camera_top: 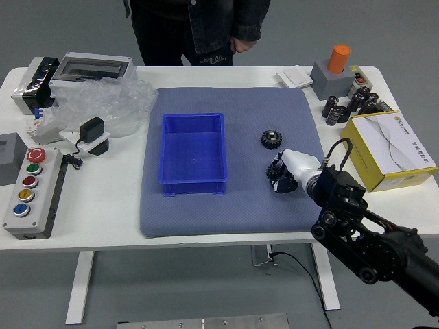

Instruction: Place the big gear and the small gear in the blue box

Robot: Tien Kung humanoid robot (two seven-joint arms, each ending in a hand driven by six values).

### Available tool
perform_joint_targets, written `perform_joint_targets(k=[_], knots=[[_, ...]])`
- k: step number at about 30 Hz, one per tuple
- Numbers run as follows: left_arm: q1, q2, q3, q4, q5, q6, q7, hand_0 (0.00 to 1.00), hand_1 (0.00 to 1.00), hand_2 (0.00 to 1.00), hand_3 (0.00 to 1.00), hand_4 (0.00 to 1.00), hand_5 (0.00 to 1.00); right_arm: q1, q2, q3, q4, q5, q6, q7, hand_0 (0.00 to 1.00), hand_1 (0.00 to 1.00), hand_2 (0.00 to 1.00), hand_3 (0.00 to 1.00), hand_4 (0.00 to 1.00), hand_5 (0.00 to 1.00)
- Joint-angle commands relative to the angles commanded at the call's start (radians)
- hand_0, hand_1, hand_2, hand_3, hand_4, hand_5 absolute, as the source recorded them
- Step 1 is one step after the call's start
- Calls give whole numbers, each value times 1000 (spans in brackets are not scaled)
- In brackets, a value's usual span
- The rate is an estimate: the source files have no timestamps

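- Right hand (295,168) at a partly covered black gear (272,171); grip unclear.
- Round dark toothed gear (271,140) lies at its eleven o'clock.
- Likely first pick; next, secure, lift toward blue plastic box (193,186), nine o'clock.
- Person's hand (242,45) hangs beyond the worktop (240,77), eleven o'clock.

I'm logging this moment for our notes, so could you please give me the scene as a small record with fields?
right hand: over the mat, at one gear; whether it grips cannot be told
left hand: not in view
gear at the hand: partly hidden by it
other gear: on the mat, just beyond the hand, in plain sight
blue box: on the mat, left of both gears, nothing inside
person: at the far side, one hand lowered, off the table
still to do: both gears into the blue box
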State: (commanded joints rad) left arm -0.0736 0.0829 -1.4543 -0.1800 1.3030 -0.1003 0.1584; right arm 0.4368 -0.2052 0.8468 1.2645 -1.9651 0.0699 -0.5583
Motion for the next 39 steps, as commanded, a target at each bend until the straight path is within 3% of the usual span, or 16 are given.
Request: perform_joint_targets(k=[39], knots=[[2, 0, 3, 0, -3, 1, -1, 731, 679, 701, 696, 431, 2, 21, 2, 90, 60, -38, -23, 3, 689, 512, 463, 596, 515, 72]])
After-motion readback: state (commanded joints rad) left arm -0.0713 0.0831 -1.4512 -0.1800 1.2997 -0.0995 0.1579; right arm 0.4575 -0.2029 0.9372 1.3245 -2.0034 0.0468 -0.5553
